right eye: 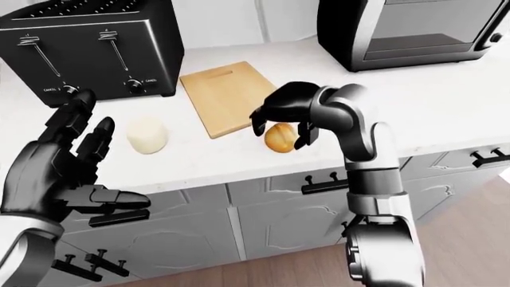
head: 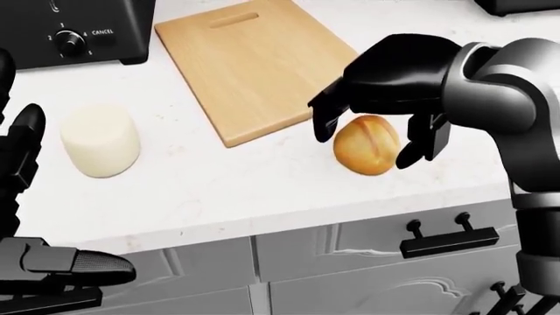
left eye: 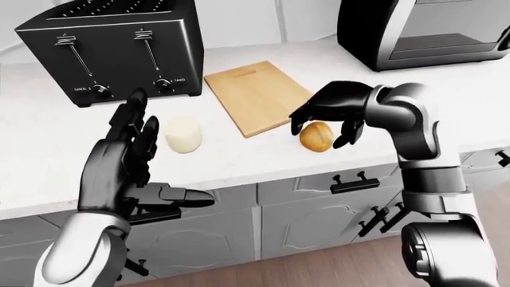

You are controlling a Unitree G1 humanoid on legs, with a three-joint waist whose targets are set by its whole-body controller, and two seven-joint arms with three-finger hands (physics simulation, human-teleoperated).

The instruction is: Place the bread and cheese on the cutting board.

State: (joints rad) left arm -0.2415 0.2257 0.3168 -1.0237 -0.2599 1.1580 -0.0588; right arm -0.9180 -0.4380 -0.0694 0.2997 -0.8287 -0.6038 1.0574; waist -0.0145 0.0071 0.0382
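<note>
Your cutting board point(head: 249, 69) is bare, the cheese point(head: 100, 148) sits untouched well to its left beside your spread, idle left hand point(left eye: 127, 164), and your right hand point(head: 376, 111) arches unclosed over the bread point(head: 367, 146) just off the board's right corner, so both placements remain.

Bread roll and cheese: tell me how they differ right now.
The bread roll is golden-brown and rounded; the cheese is pale cream and a stubby cylinder. The roll lies right of the cutting board, the cheese left of it. The right hand arches over the roll with open fingers; no hand touches the cheese. Both rest on the white counter, off the board.
</note>
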